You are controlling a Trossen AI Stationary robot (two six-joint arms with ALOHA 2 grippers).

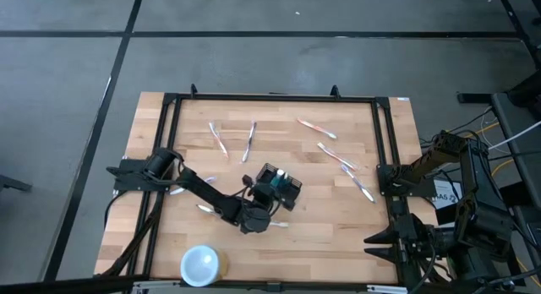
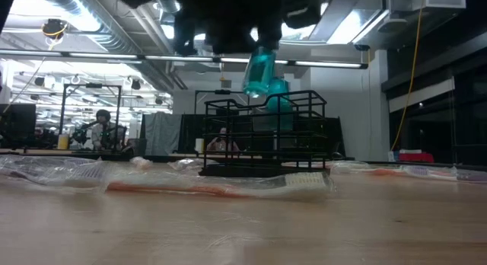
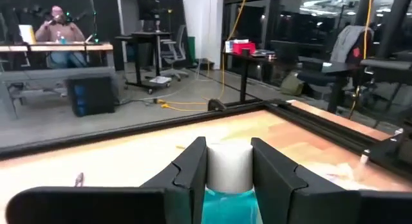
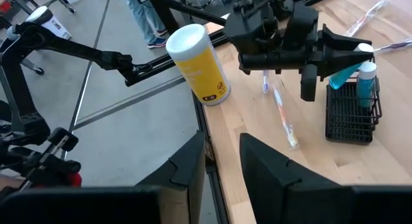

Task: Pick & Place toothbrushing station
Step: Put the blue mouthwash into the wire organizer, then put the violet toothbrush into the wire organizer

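The black mesh toothbrushing station (image 1: 281,186) stands upright near the middle of the wooden table (image 1: 338,218). The left gripper (image 1: 272,191) hangs just above it, its fingers (image 3: 193,169) clamped on a teal bottle with a white cap (image 3: 228,169), held tilted over the caddy; a second teal bottle (image 4: 367,79) already stands inside. Wrapped toothbrushes (image 1: 249,142) lie scattered around, one (image 2: 221,187) right in front of the caddy. A white-lidded yellow canister (image 4: 196,63) sits near the table's front edge. The right gripper (image 1: 382,239) waits at the table's right edge, fingers (image 4: 267,169) partly apart, holding nothing
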